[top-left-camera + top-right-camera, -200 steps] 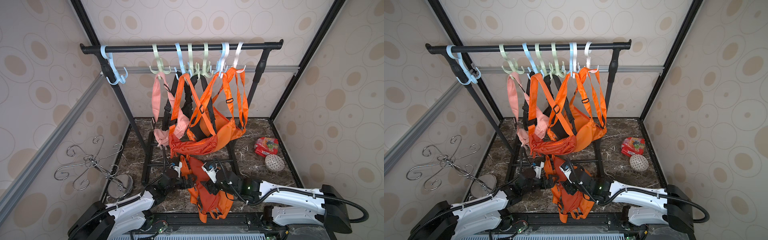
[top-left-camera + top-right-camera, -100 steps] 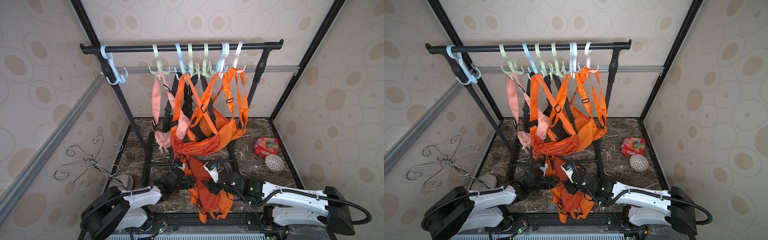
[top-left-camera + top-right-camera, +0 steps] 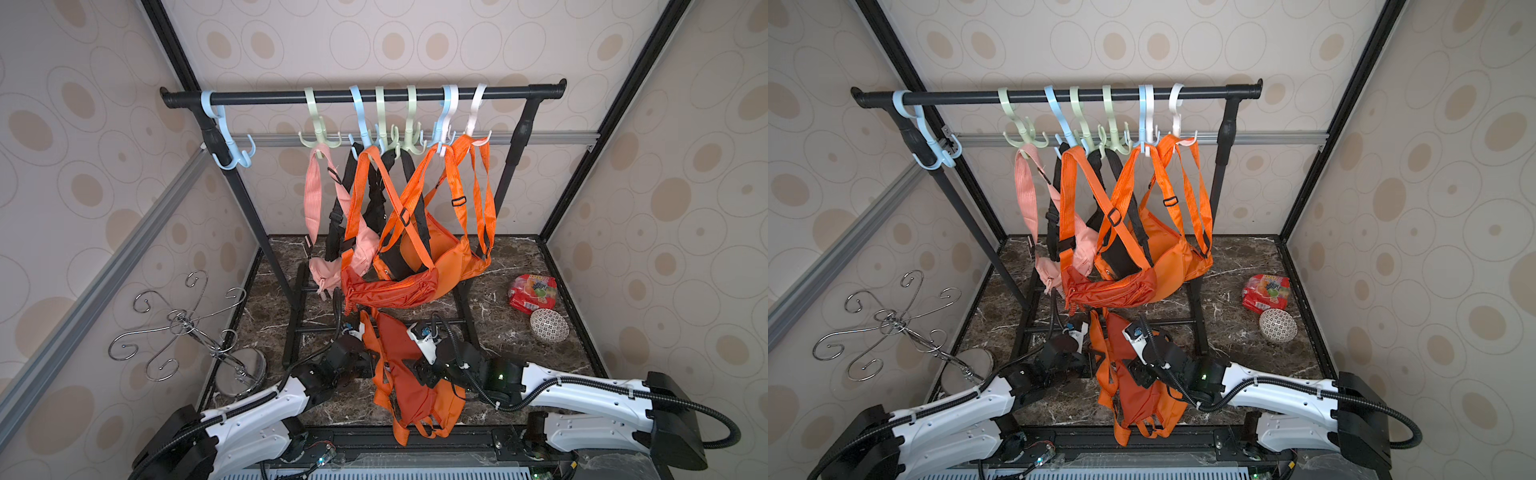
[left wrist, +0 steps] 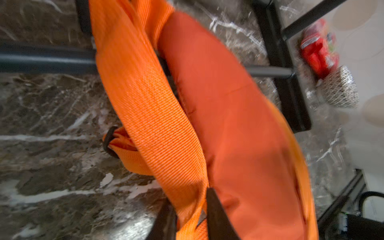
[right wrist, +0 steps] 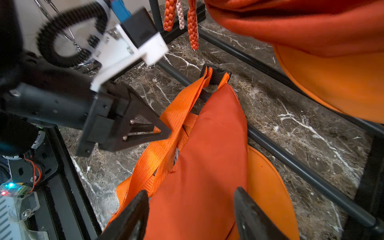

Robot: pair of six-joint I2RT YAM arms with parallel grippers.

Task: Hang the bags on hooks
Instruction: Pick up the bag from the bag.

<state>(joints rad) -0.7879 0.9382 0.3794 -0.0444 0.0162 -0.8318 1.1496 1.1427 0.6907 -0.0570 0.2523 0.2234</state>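
Orange strap [image 4: 149, 108] was pinched by the left gripper [image 5: 162, 132], under the rack [image 3: 507, 93]; the right gripper [image 5: 190, 197] was open over the bag [image 5: 209, 145]. Grabbing did not look done yet; gripping the bag with the right gripper should come next.

- this was a robot test cell dressed up as a home closet, not a lived-in room.
- circle-print wallpaper panels [image 3: 415, 41] filled a black metal frame [image 3: 623, 99] with an aluminium rail [image 3: 124, 253].
- a garment rack [image 3: 270, 98] with plastic hooks [image 3: 318, 139] stood on a marble-look floor [image 3: 498, 328].
- two white robot arms [image 3: 257, 405] reached in from the front edge.
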